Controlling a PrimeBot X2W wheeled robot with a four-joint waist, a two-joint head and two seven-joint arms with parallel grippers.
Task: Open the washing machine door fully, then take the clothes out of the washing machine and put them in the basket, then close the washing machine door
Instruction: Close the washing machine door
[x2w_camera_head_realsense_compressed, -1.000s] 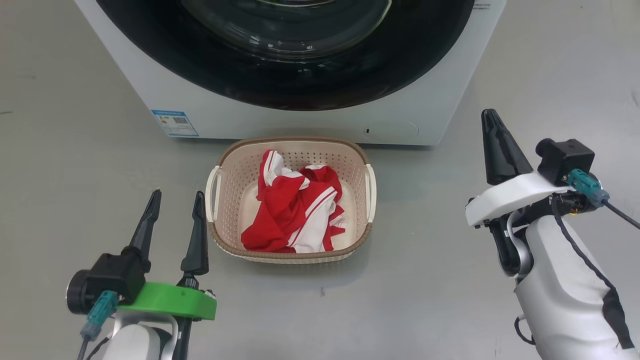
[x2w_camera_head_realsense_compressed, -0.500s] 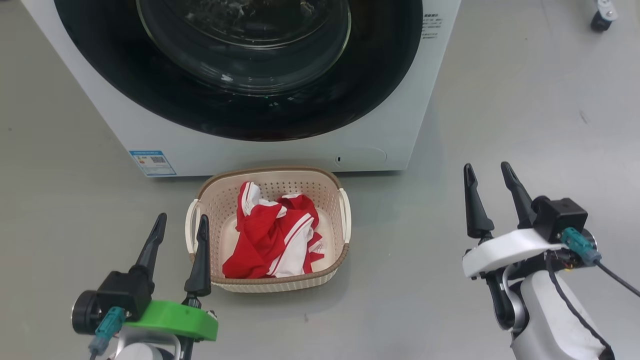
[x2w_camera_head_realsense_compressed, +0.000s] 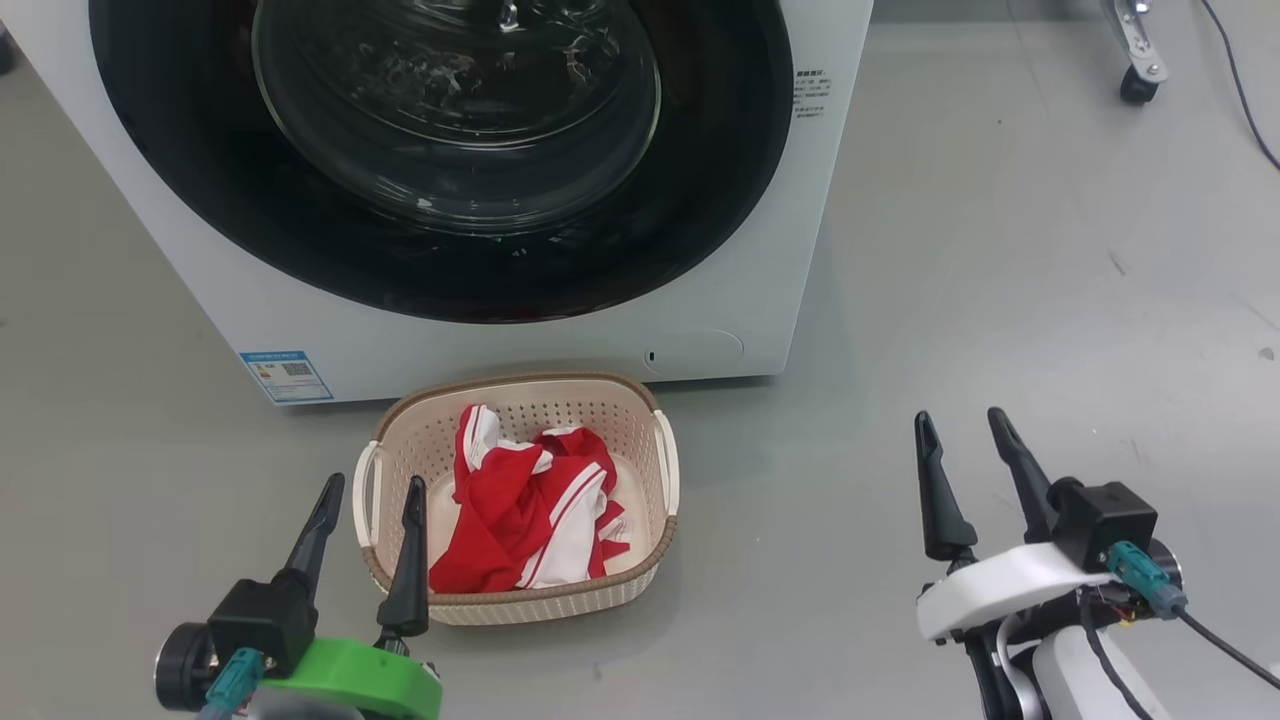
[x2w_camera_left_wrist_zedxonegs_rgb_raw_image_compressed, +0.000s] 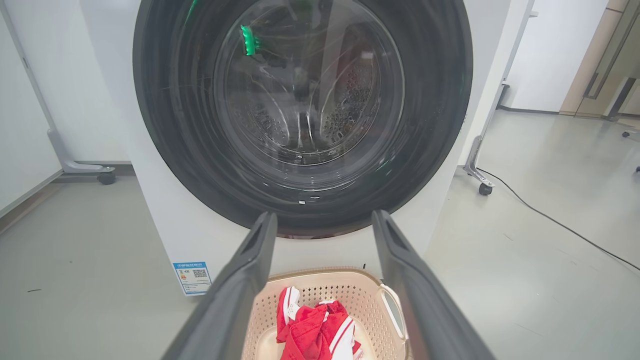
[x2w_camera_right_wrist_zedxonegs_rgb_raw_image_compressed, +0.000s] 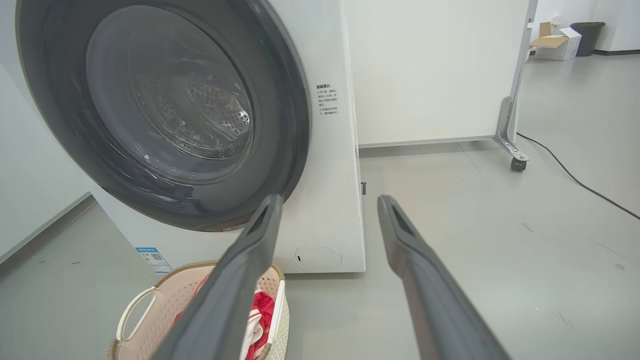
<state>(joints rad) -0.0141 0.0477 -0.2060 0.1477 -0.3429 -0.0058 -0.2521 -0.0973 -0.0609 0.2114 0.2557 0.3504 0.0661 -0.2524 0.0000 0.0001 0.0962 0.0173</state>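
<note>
One container is holding the load. From the head view, I am seeing the cream perforated basket (x2w_camera_head_realsense_compressed: 520, 383) sitting on the grey floor (x2w_camera_head_realsense_compressed: 1000, 300) just in front of the white washing machine (x2w_camera_head_realsense_compressed: 800, 260). The red-and-white striped clothes (x2w_camera_head_realsense_compressed: 515, 510) are lying crumpled inside it, below its brown rim. The washing machine door (x2w_camera_head_realsense_compressed: 720, 200) is lying flush against the machine's front. My left gripper (x2w_camera_head_realsense_compressed: 375, 482) is hovering by the basket's left side, its claw spread and pinching nothing. My right gripper (x2w_camera_head_realsense_compressed: 958, 416) is hanging well to the right of the basket over the floor, its claw likewise spread with nothing between the fingers.

Through the left wrist view, I am looking between parted fingers at the door's glass. The perforated steel drum (x2w_camera_left_wrist_zedxonegs_rgb_raw_image_compressed: 350, 100) is showing behind it, and the clothes are resting in the basket below.

Through the right wrist view, the basket is sitting at the lower left, near the machine's front, with red fabric showing inside.
</note>
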